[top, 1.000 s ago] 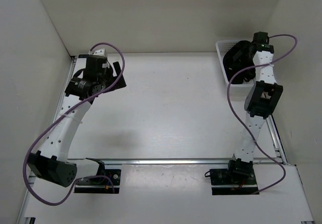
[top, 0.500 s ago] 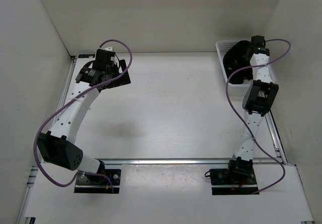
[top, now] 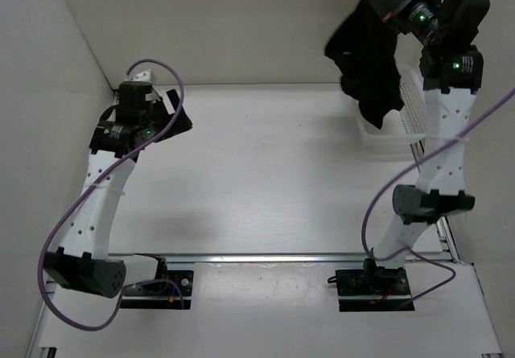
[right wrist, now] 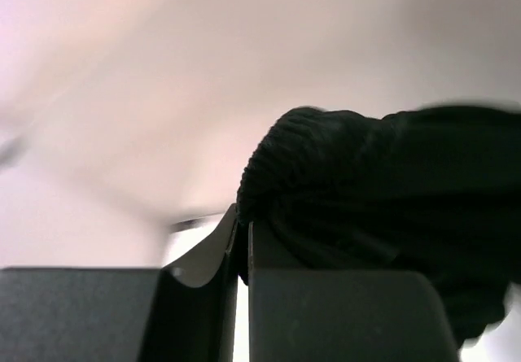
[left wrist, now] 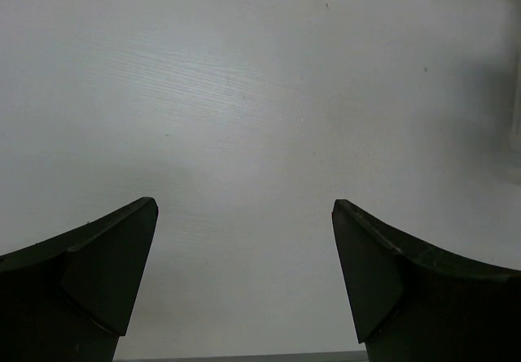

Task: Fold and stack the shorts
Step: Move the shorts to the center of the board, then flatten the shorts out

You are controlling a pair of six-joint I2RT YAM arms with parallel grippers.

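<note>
The black shorts point(top: 368, 56) hang in the air at the upper right, bunched and dangling from my right gripper point(top: 392, 6), which is shut on their ribbed edge. Up close in the right wrist view, the shorts point(right wrist: 383, 191) bulge over the closed jaws of that gripper point(right wrist: 242, 230), pinched between them. My left gripper point(top: 179, 114) hovers over the table's far left, open. Seen from the left wrist, this gripper point(left wrist: 244, 207) has nothing between its wide-apart fingers, only bare table below.
A white mesh basket point(top: 406, 117) sits at the table's far right, just under the hanging shorts. White walls close in the table point(top: 265, 173) on the left, back and right. A metal rail point(top: 273, 257) runs along the near edge by the arm bases.
My right gripper shut on the shorts in the basket and lifted them high above it. The left arm swung slightly left and back, staying open.
</note>
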